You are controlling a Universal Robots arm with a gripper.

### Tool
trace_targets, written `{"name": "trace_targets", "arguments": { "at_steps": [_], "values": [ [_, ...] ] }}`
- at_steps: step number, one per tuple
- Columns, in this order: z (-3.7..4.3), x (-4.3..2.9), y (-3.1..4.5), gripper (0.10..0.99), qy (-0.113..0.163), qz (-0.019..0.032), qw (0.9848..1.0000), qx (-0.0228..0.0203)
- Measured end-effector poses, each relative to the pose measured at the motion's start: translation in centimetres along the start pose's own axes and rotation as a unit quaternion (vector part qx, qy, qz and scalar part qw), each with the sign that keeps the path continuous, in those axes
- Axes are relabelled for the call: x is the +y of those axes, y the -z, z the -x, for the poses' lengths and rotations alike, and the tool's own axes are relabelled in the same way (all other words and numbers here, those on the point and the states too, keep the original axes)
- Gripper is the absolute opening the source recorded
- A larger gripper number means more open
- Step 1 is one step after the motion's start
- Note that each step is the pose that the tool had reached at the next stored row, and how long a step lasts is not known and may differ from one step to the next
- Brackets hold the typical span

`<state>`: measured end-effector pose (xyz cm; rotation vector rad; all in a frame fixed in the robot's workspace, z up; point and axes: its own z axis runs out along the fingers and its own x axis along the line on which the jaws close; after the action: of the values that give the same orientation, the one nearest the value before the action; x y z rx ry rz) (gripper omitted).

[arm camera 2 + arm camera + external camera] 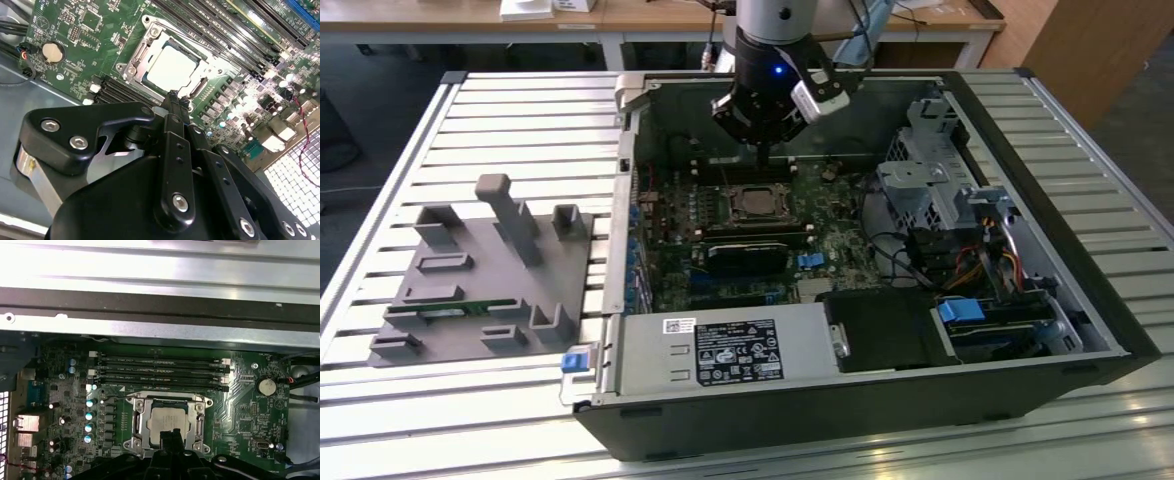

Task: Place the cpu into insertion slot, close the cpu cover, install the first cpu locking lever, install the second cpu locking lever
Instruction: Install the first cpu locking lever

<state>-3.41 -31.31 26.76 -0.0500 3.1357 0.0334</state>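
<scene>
You had the black gripper [172,99] pinched closed on nothing, tips just off one edge of the thin silvery cover frame [145,48] lying over the seated dull-grey square cpu [172,67].

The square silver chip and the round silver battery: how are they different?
The chip is square; the battery is round. The chip is bigger than the battery. The chip sits inside a metal frame; the battery has none. The gripper hangs near the chip, far from the battery. Both are silvery and sit on the green board.
</scene>
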Motion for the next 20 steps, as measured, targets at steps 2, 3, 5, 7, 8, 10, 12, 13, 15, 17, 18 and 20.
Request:
{"name": "trace_targets", "arguments": {
  "at_steps": [2, 3, 5, 7, 8, 10, 12, 13, 15, 17, 18, 20],
  "values": [
    [-0.04, 0.0, 0.0, 0.118, 0.0, 0.0, 1.0, 0.0],
    [-0.07, 0.0, 0.0, 0.118, 0.0, 0.0, 1.0, 0.0],
    [-0.16, 0.0, 0.0, 0.118, 0.0, 0.0, 1.0, 0.0],
    [-0.23, 0.01, 0.0, 0.118, 0.0, 0.0, 1.0, 0.0],
    [-0.27, 0.01, 0.0, 0.118, 0.0, 0.0, 1.0, 0.0],
    [-0.35, 0.01, 0.0, 0.118, 0.0, 0.0, 1.0, 0.0],
    [-0.43, 0.01, 0.0, 0.118, 0.0, 0.0, 1.0, 0.0],
    [-0.47, 0.01, 0.0, 0.118, 0.0, 0.0, 1.0, 0.0],
    [-0.55, 0.02, 0.0, 0.118, 0.0, 0.0, 1.0, 0.0],
    [-0.63, 0.02, 0.01, 0.118, 0.0, 0.0, 1.0, 0.0],
    [-0.66, 0.02, 0.0, 0.118, 0.0, 0.0, 1.0, 0.0],
    [-0.73, 0.02, 0.0, 0.118, 0.0, 0.0, 1.0, 0.0]
  ]
}}
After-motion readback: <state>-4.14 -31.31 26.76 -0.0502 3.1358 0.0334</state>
